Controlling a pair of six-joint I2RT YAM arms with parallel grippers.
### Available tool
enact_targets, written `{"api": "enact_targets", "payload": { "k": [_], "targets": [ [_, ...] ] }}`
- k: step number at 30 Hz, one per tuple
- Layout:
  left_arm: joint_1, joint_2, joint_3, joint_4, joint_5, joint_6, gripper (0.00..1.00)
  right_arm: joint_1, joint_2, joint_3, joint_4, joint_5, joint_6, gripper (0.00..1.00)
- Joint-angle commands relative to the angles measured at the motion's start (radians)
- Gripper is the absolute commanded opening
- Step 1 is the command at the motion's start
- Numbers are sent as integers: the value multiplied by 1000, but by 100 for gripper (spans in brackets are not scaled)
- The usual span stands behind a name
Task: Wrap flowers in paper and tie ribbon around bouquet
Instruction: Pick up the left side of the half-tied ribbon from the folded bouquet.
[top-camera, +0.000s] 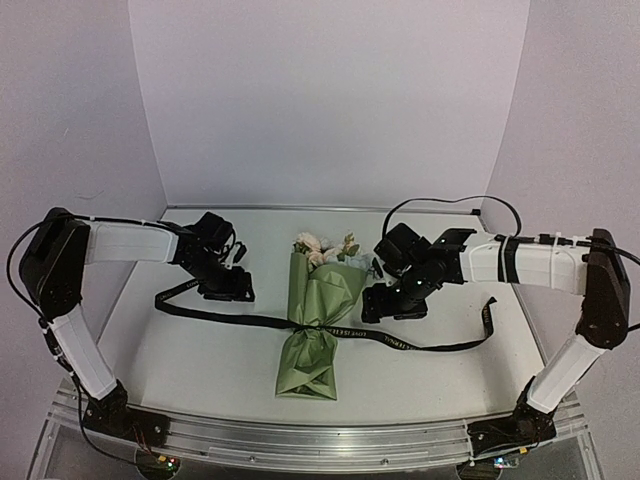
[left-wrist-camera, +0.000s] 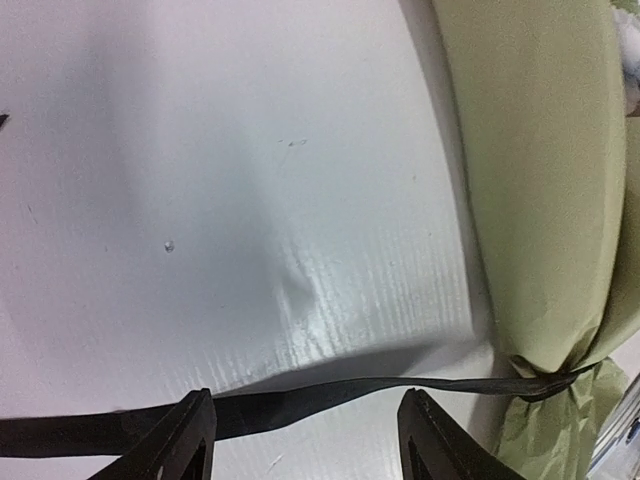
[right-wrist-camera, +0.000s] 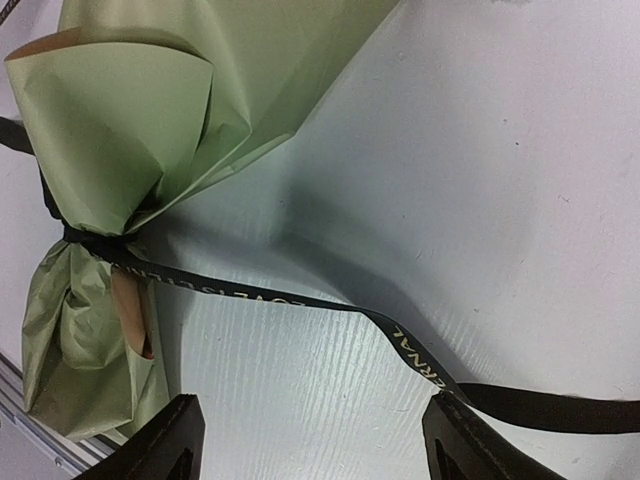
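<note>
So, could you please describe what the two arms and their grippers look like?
The left arm and right arm are alike: white box-shaped links between black joints. The right arm also wears black bands, and a thin black cable loops above it. The left gripper and right gripper each have two black, wedge-shaped fingers.

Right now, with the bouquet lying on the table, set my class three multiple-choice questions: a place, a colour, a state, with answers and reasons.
1. Where is the ribbon on the bouquet? A at its top end; B round its pinched waist; C nowhere.
2. What colour is the paper outside? A red; B white; C olive green.
3. How are the left gripper and right gripper? A both open; B both shut; C one shut.
Answers: B, it cinches the paper above the flared bottom; C, green shows in every view; A, each one's jaws stand wide apart.
</note>
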Motion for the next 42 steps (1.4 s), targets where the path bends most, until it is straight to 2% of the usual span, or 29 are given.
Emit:
{"api": "enact_targets", "payload": {
  "k": [1, 11, 21, 24, 28, 30, 38, 42],
  "targets": [
    [18, 55, 30, -45, -23, 65, 64, 5, -42, -5, -9, 14, -29, 78],
    [6, 106, -11, -44, 9, 44, 63, 6, -51, -31, 11, 13, -32, 78],
    [-149, 145, -39, -74, -132, -46, 46, 7, -68, -63, 25, 20, -17, 77],
    [-186, 148, -36, -66, -134, -74, 33, 8, -71, -74, 33, 21, -13, 77],
    [-201, 116, -4, -42, -85, -93, 9, 10, -78, -75, 35, 24, -9, 76],
    [-202, 92, 25, -39, -62, -92, 1, 10, -86, -75, 35, 31, -9, 76],
    [-206, -50, 124, -1, 136, -33, 0, 10, -109, -80, 35, 84, -12, 76],
    [-220, -38, 198, -2, 242, 20, 0, 4, -110, -85, 35, 91, -23, 76]
  ]
}}
